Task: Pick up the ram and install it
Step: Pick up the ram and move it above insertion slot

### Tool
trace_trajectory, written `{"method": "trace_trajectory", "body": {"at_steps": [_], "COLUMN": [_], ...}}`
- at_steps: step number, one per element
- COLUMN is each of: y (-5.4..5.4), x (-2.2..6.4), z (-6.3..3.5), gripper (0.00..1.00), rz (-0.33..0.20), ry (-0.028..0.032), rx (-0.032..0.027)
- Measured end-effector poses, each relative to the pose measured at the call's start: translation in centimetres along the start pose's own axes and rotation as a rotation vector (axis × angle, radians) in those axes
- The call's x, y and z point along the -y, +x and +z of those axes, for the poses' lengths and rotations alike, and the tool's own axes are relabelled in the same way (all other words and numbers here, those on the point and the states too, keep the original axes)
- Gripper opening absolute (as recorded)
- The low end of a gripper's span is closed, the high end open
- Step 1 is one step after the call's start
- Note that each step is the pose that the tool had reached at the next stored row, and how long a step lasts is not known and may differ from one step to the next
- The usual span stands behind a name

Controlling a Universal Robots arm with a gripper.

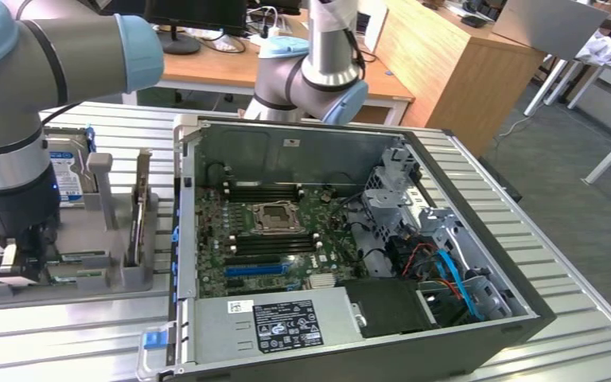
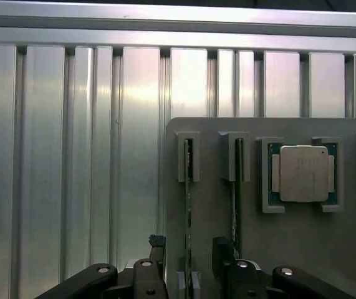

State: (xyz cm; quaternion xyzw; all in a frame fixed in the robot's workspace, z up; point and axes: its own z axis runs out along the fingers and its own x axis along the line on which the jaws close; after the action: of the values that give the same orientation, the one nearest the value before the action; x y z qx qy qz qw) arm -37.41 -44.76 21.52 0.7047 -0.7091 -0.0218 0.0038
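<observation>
Ram [image 2: 188,187] on edge in gray holder [image 2: 277,249], between the spread fingers of the tool [image 2: 190,249], nothing gripped | holder on desk [image 2: 72,156], at exterior view's left of computer case [image 1: 369,239] | count: two sticks including second stick [image 2: 237,187], one CPU [image 2: 302,173], one tool

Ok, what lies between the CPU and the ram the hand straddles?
A second ram stick, standing on edge, lies between the ram and the CPU. The wrist view shows it, with the open hand around the ram.
</observation>
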Motion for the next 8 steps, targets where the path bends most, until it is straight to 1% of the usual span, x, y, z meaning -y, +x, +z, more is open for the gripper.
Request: {"method": "trace_trajectory", "body": {"at_steps": [8], "y": [-0.01], "x": [1.01], "z": [-0.04], "gripper": [0.43], "rz": [0.000], "ry": [0.0000], "rx": [0.0000]}}
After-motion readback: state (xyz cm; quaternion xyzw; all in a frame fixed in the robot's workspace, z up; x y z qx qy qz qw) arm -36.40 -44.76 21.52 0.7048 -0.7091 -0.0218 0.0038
